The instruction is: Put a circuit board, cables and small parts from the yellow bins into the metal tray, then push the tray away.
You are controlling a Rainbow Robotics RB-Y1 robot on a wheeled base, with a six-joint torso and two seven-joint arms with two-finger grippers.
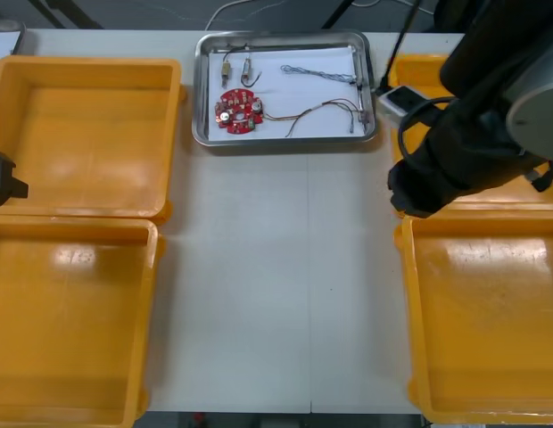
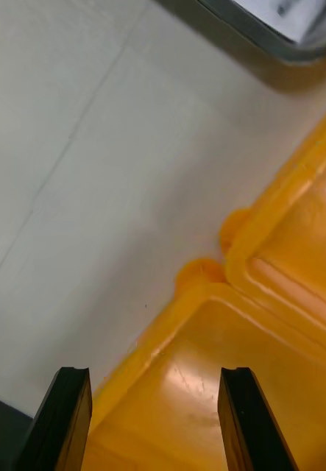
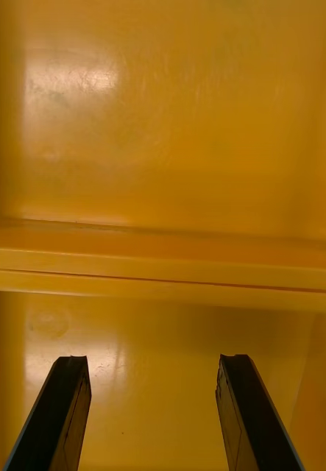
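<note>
The metal tray (image 1: 202, 87) stands at the table's far middle, white inside. In it lie a round red circuit board (image 1: 238, 109), a twisted blue and white cable (image 1: 319, 73), a red and yellow cable (image 1: 317, 111) and small metal parts (image 1: 227, 66). My right gripper (image 2: 155, 419) is open and holds nothing. It hangs over the inner far corner of the near right yellow bin (image 2: 207, 383), with the tray's corner (image 2: 277, 37) far beyond its fingers. My left gripper (image 3: 154, 419) is open too, above the rims (image 3: 163, 268) where the two left bins meet.
Two yellow bins (image 1: 85, 134) (image 1: 67, 312) line the left side and two (image 1: 417, 71) (image 1: 491, 312) the right; their floors look bare. My right arm (image 1: 464, 143) covers much of the far right bin. The left arm's black end (image 1: 4, 178) shows at the left edge.
</note>
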